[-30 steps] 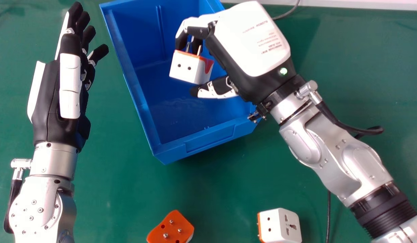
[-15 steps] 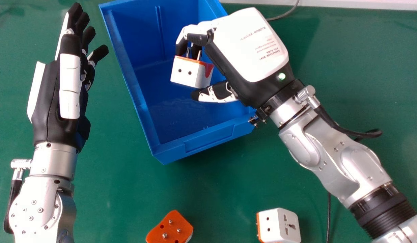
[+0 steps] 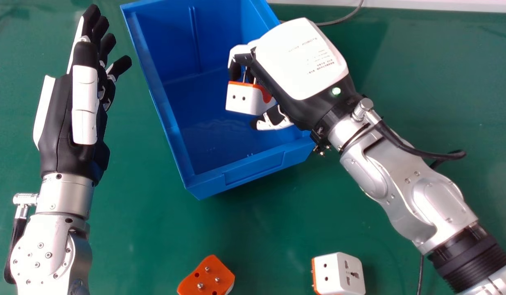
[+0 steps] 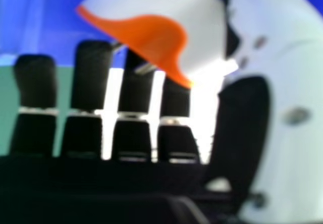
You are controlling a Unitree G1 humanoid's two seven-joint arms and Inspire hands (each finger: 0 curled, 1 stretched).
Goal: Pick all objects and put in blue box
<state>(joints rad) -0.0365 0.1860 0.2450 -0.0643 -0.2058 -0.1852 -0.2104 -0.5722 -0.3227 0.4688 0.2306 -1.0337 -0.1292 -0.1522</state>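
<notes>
While the orange plug (image 3: 214,272) lies pins up on the table (image 3: 134,229) at the near edge of the head view, the white plug (image 3: 333,273) rests well apart to its right, orange edge facing the left side. From the left of that same edge, the left forearm (image 3: 52,254) runs straight forward; the left hand (image 3: 62,114) is open beside the box (image 3: 253,170), thumb uppermost and fingers stretched toward the far side. The right forearm (image 3: 433,205) slants in from the near right corner, across the table, to bring the right hand (image 3: 300,61) over the box's right wall, back upward. Its fingers curl down over the pins of the held plug (image 3: 240,102), with the thumb below on the near side, so the hand is clamped on that plug, above the box's floor. The head view shows the held plug's white face with two holes; the right hand view gives its wavy orange flank, the pins pointing to the fingertips and the broad inner side of the thumb. Farthest off, a cord (image 3: 345,18) curves behind the box beside a pale strip (image 3: 400,4).
</notes>
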